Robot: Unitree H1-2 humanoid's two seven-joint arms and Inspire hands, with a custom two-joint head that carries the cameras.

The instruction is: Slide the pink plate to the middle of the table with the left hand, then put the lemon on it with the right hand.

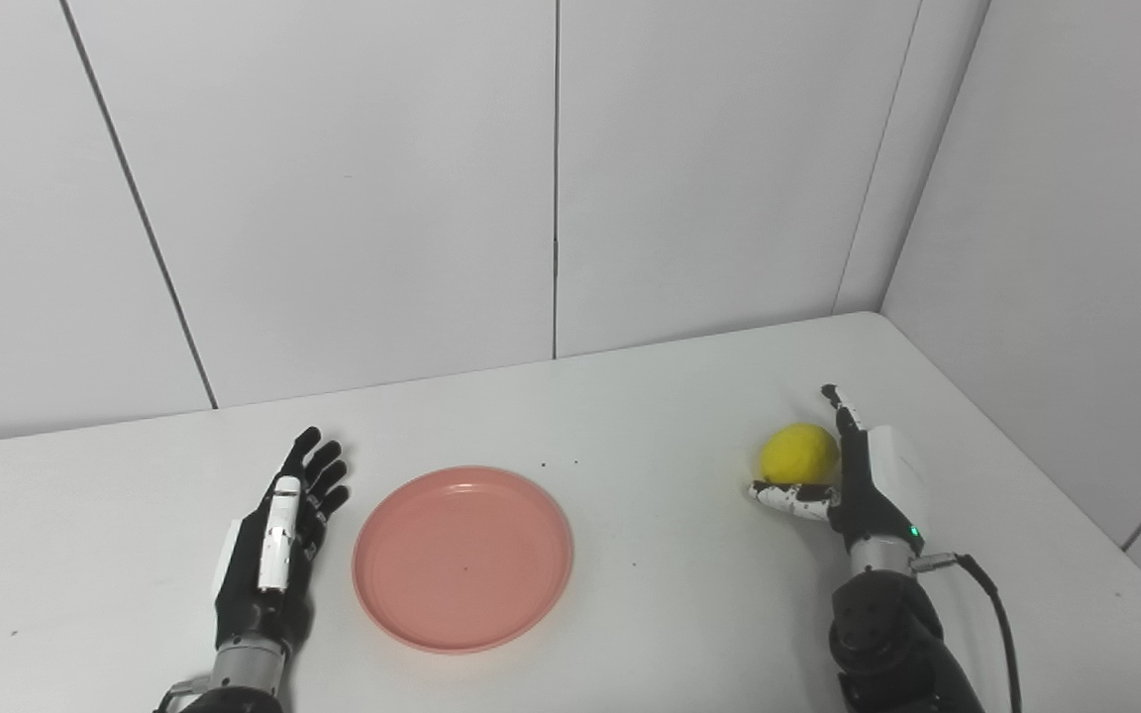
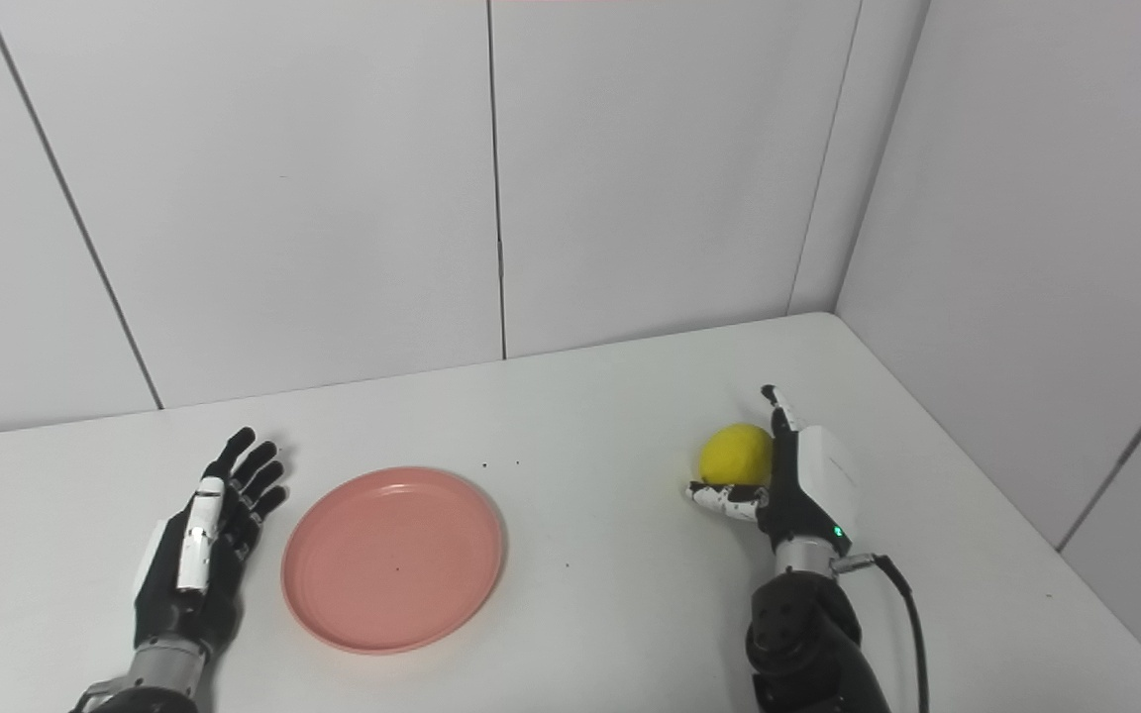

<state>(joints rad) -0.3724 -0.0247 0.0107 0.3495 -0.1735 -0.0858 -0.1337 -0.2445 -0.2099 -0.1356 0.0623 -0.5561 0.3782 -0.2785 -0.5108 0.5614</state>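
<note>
The pink plate [image 1: 463, 558] lies flat on the white table [image 1: 630, 436], left of centre and near the front edge. My left hand [image 1: 278, 540] rests just left of the plate's rim, open with fingers spread, not touching it. The yellow lemon [image 1: 799, 454] sits on the table at the right. My right hand [image 1: 853, 475] stands on edge against the lemon's right side, thumb under its near side and fingers extended past it. The hand cups the lemon without closing on it.
White wall panels close the table at the back and along the right side, meeting in the far right corner [image 1: 873, 315]. A black cable [image 1: 996, 604] trails from the right wrist. A few dark specks [image 1: 559, 462] lie behind the plate.
</note>
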